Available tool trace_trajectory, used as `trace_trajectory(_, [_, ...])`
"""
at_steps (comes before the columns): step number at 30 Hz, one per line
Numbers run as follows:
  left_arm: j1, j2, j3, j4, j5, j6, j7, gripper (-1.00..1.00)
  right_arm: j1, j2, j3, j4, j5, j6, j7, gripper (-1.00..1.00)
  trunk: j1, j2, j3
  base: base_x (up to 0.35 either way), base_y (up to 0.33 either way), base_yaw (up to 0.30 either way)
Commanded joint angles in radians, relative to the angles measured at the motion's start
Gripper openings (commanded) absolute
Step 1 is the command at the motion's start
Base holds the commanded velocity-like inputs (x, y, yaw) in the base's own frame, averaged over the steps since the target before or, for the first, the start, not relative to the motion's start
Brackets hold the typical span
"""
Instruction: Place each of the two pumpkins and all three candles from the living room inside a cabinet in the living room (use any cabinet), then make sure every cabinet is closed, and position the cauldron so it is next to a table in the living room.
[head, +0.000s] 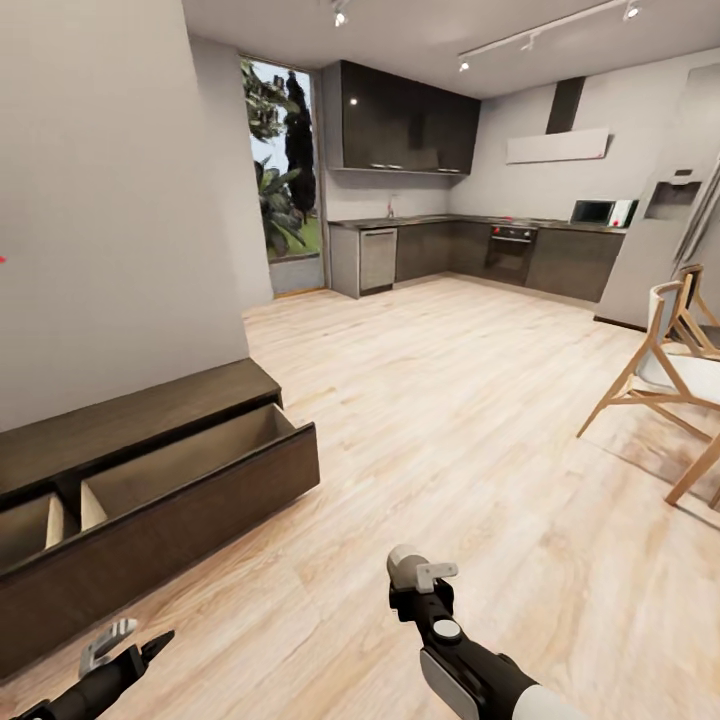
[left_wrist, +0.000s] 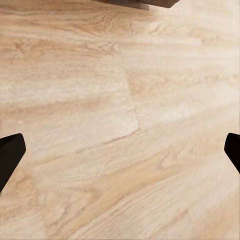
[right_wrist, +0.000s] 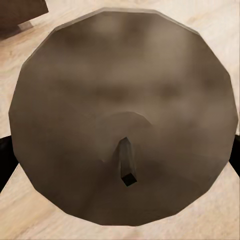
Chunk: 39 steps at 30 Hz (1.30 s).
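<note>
Right gripper (head: 420, 572): at 6 o'clock in the head view, closed on a grey-brown candle (right_wrist: 122, 117); in the right wrist view the candle's round top and short wick sit between the dark fingertips, over bare floor.
Why held so: I judge the candle is being carried to the open drawer, gripped from the sides so that it can be lowered in upright.
Right arm pose: forearm reaches forward from the bottom edge, wrist level, gripper low above the floor (head: 450, 400) and well apart from the cabinet.
Left gripper (head: 125, 645): at 7 o'clock, jaws spread wide with nothing between them; the left wrist view looks down on plain boards between the two fingertips (left_wrist: 10, 155).
Left arm pose: tucked low and pointing forward, just in front of the cabinet's face; it looks parked, out of the carrying arm's way.
Cabinet (head: 140, 410): at 9 o'clock against the wall, its wide drawer (head: 215, 490) pulled out, pale inside; no goods are visible in the compartments from this angle.
Step in hand: probably stowing this candle; the drawer must be shut afterwards.
Surroundings: kitchen (head: 450, 240) at 12 o'clock, chair (head: 665, 375) at 3 o'clock.
</note>
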Motion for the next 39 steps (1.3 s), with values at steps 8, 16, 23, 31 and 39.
trace_trajectory(8, [-0.001, 0.0, 0.003, 0.0, 0.008, 0.008, -0.006, 1.0, -0.001, 0.0, 0.009, 0.001, -0.009, -0.006, -0.008, -1.0, 0.0, 0.0, -0.001, 0.274, -0.121, 0.271])
trace_trajectory(16, [-0.001, 0.0, 0.004, 0.0, 0.008, 0.005, -0.009, 1.0, -0.001, 0.001, 0.009, 0.001, -0.01, -0.006, -0.008, -1.0, 0.0, 0.0, -0.001, 0.073, -0.096, 0.275])
trace_trajectory(23, [-0.001, 0.0, 0.005, 0.0, 0.008, 0.005, -0.01, 1.0, -0.001, 0.001, 0.009, 0.001, -0.011, -0.006, -0.008, -1.0, 0.0, 0.0, -0.001, 0.003, -0.016, 0.275])
trace_trajectory(31, [-0.001, 0.0, 0.004, 0.0, 0.008, 0.005, -0.01, 1.0, -0.001, 0.001, 0.009, 0.001, -0.011, -0.006, -0.008, -1.0, 0.0, 0.0, -0.001, 0.0, -0.001, 0.275])
trace_trajectory(39, [-0.001, -0.001, 0.004, 0.0, 0.008, 0.005, -0.006, 1.0, -0.001, 0.001, 0.009, 0.001, -0.011, -0.006, -0.008, -1.0, 0.0, 0.0, -0.001, 0.0, 0.0, 0.275])
